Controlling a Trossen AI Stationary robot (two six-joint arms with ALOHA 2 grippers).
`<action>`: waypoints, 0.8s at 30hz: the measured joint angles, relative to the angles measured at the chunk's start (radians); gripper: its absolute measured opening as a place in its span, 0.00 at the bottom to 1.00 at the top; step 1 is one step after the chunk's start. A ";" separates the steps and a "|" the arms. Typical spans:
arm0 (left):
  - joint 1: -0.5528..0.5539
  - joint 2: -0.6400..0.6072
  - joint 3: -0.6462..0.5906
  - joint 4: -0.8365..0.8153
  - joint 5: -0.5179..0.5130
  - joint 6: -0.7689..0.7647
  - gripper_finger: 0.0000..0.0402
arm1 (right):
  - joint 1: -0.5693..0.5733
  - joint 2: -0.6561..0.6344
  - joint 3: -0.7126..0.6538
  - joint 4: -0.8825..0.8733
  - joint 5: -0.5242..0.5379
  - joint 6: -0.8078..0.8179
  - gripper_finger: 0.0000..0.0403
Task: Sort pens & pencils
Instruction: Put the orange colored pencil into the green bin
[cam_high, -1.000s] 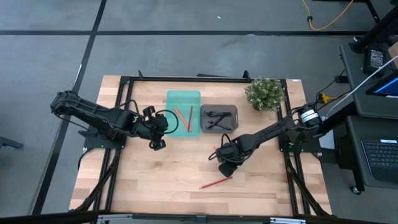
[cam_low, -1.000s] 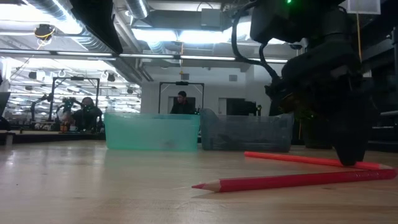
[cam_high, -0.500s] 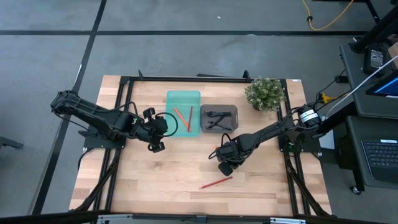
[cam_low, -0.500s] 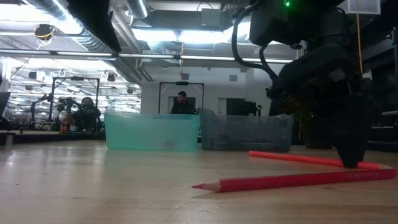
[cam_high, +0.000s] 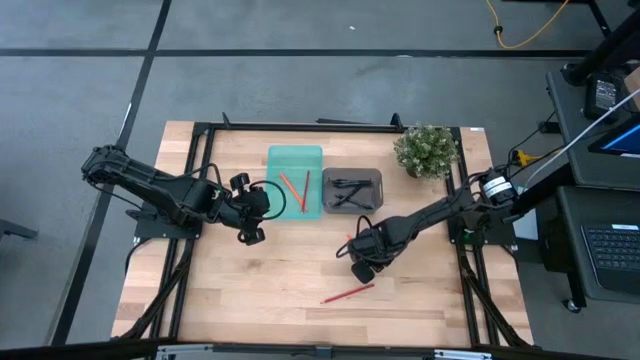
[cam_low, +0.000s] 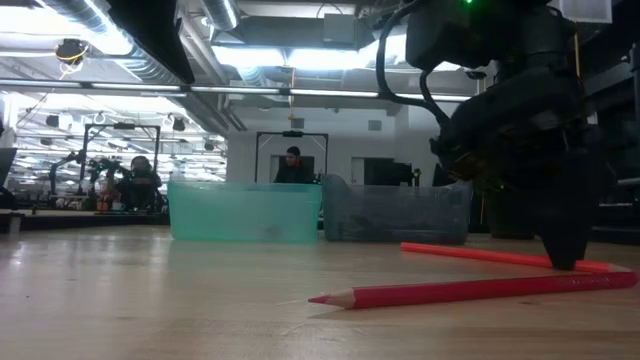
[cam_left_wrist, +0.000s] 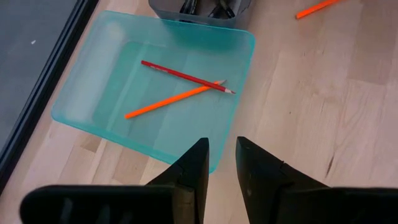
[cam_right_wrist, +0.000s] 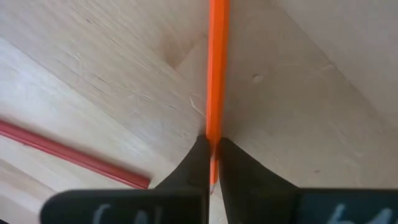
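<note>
- A wooden table (cam_high: 250, 290) holds a teal tray (cam_high: 295, 182) and a grey tray (cam_high: 352, 190) side by side near its far edge, with a potted plant (cam_high: 427, 149) at the far right corner.
- The near half of the table is mostly bare wood, with one red pencil (cam_high: 347, 293) lying loose near the front edge.
- The right claw (cam_high: 352, 246) is down at the table, just in front of the grey tray, its fingers (cam_right_wrist: 198, 163) pinching an orange pencil (cam_right_wrist: 217, 74) that lies on the wood.
- The left claw (cam_high: 250, 222) hangs beside the teal tray, its fingers (cam_left_wrist: 194, 168) close together, holding nothing.
- The teal tray holds two pencils (cam_left_wrist: 183, 89), crossed; dark pens (cam_high: 350, 189) lie in the grey tray.
</note>
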 joint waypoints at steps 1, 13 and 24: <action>0.000 0.000 0.000 0.000 0.000 0.000 0.19 | 0.004 0.000 0.001 -0.001 0.004 0.000 0.05; 0.000 0.000 0.000 0.000 0.000 -0.008 0.19 | 0.055 0.018 0.075 -0.081 0.087 -0.001 0.04; -0.030 0.000 0.000 0.000 -0.006 -0.023 0.19 | 0.059 0.025 0.114 -0.124 0.105 -0.005 0.04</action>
